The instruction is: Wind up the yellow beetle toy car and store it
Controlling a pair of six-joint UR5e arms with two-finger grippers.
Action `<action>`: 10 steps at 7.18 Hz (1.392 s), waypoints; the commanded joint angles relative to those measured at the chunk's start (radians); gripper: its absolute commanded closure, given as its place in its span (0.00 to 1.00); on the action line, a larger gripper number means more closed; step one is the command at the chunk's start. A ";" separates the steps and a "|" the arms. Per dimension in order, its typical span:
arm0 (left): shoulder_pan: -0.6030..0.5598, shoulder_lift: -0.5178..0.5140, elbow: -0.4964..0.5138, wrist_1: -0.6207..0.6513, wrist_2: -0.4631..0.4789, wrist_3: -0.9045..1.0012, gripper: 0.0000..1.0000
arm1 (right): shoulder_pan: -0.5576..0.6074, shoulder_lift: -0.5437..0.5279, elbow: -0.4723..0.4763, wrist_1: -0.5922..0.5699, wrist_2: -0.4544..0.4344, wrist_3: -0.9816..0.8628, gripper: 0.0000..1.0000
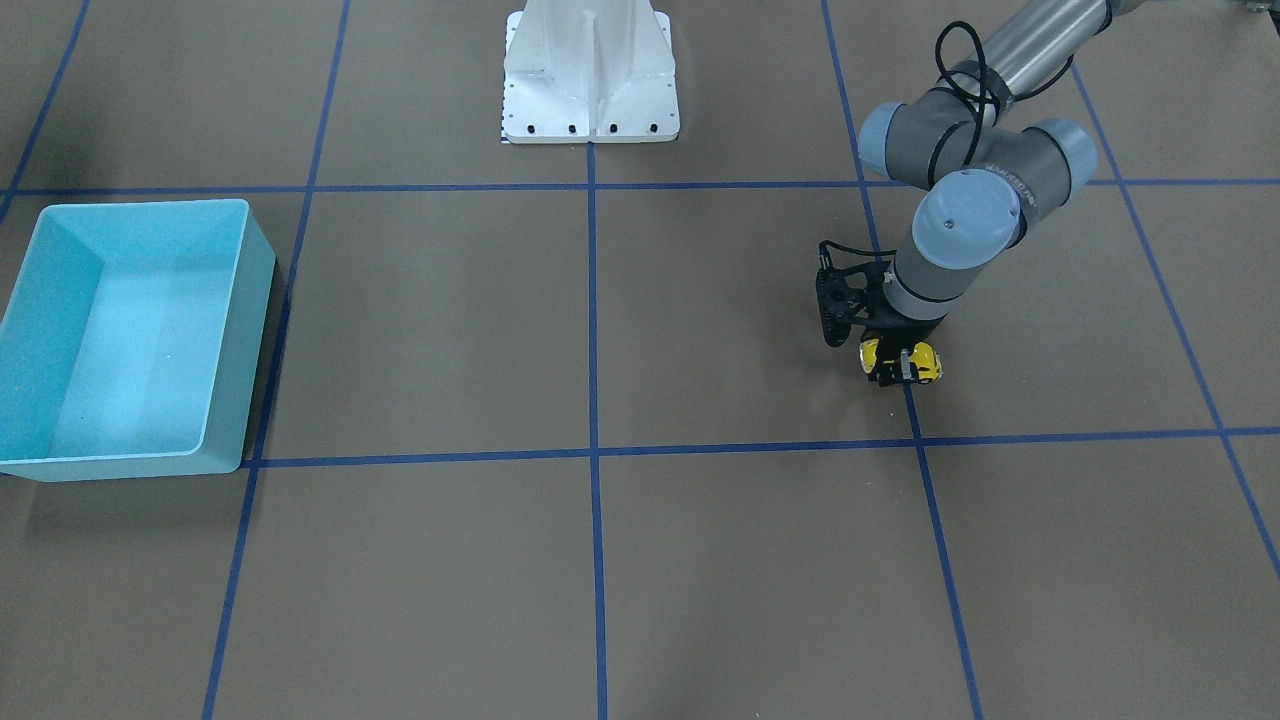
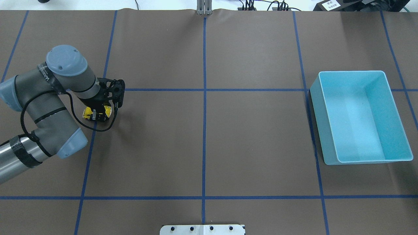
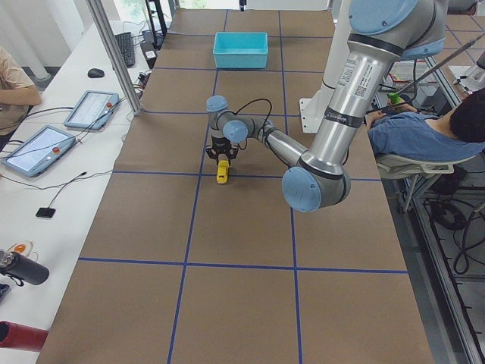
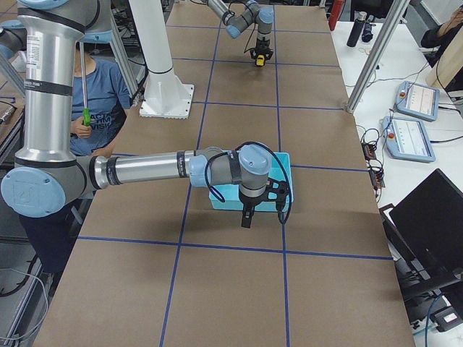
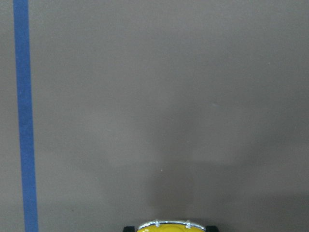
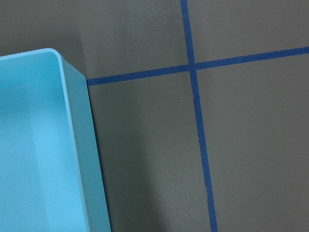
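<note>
In the overhead view the yellow beetle toy car (image 2: 87,114) is at about 9 o'clock on the tabletop (image 2: 209,147), close to a blue tape line. The left pincer (image 2: 98,114) comes down on it from above. Its two black fingers are closed on the sides of the car, with the body between them. I cannot tell if the wheels touch the surface or hang just over it. The light blue bin (image 2: 351,72) stands well apart at 3 o'clock, and nothing lies in it. The right pincer (image 4: 246,217) hangs beside this bin, but I cannot tell how far it is open.

In my judgement the main risk is the small grip. The car is tiny and its shell is round and smooth, so it may turn or slip between the fingers when it is dragged to wind the spring. Too much downward pressure could block the wheels, and too little would let them slide without winding. A wound car that is let go too early could run off across the tabletop. The way to the bin is also long, so the car may drop.

The car looks bright yellow and glossy, with a rounded roof. The left wrist view shows only a strip of the yellow body and a thin chrome edge at 6 o'clock. The edge of the picture cuts off most of the rest.
</note>
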 commanded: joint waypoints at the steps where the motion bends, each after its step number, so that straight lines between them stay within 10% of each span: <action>1: 0.000 0.021 -0.004 -0.028 0.000 0.004 1.00 | 0.000 0.001 0.001 0.000 0.000 0.000 0.00; 10: 0.000 0.135 -0.055 -0.123 0.001 0.009 1.00 | 0.000 -0.002 0.001 -0.002 0.000 0.000 0.00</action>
